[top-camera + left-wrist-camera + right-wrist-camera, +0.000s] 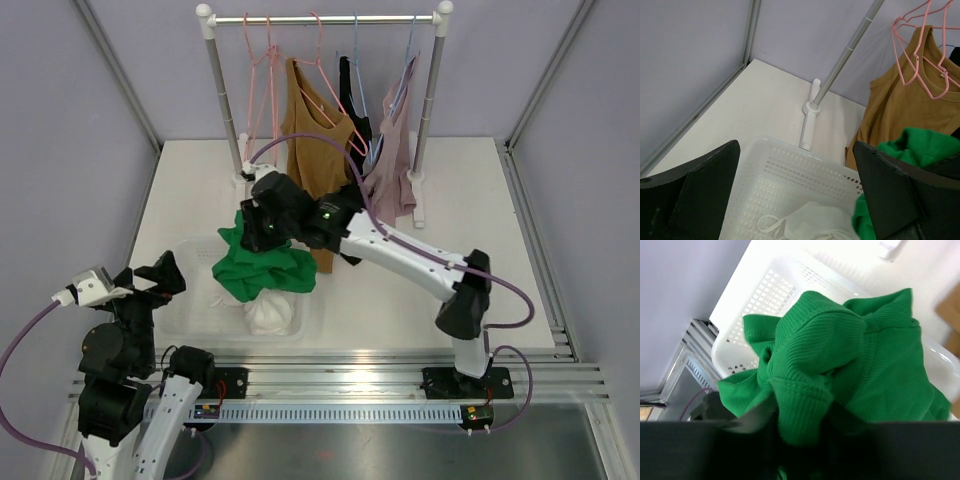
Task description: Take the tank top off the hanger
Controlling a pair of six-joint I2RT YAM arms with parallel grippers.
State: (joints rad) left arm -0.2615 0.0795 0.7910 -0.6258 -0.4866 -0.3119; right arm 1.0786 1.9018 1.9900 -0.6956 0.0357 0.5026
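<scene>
A green tank top (262, 268) hangs bunched from my right gripper (262, 226), which is opening above the white basket (195, 250). In the right wrist view the green fabric (840, 365) fills the middle of the frame and the dark fingers show along the bottom. In the left wrist view its edge (920, 142) shows at the right. My left gripper (160, 280) is open and empty at the basket's near left; its dark fingers (695, 195) frame the basket (790, 170). Empty pink hangers (262, 60) hang on the rail (320, 18).
A white garment (272, 315) lies in the basket. A mustard tank top (315, 140), a black one (350, 100) and a pale pink one (395, 150) hang on the rack. The rack's posts (222, 100) stand on the white table (480, 230). Grey walls enclose the table.
</scene>
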